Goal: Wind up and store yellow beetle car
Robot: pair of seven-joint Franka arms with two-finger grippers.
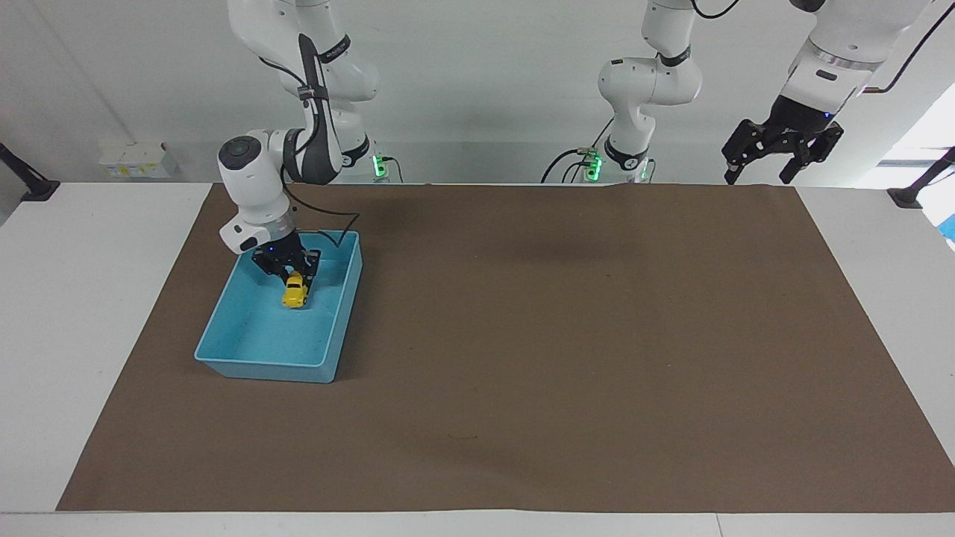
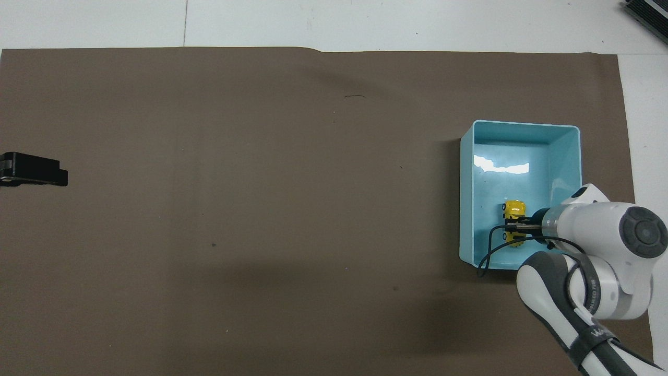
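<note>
The yellow beetle car [image 1: 295,290] [image 2: 514,223] is low inside the blue bin [image 1: 224,351] [image 2: 467,209], in the half nearer the robots. My right gripper [image 1: 289,272] [image 2: 514,226] reaches down into the bin and is shut across the car's middle, with the car lying about level. Whether the wheels touch the bin floor I cannot tell. My left gripper [image 1: 757,173] [image 2: 34,169] waits raised and open, holding nothing, over the left arm's end of the table.
A brown mat [image 1: 567,343] [image 2: 261,209] covers most of the white table. The bin stands on it toward the right arm's end. A black cable [image 2: 488,253] from the right wrist hangs over the bin's near rim.
</note>
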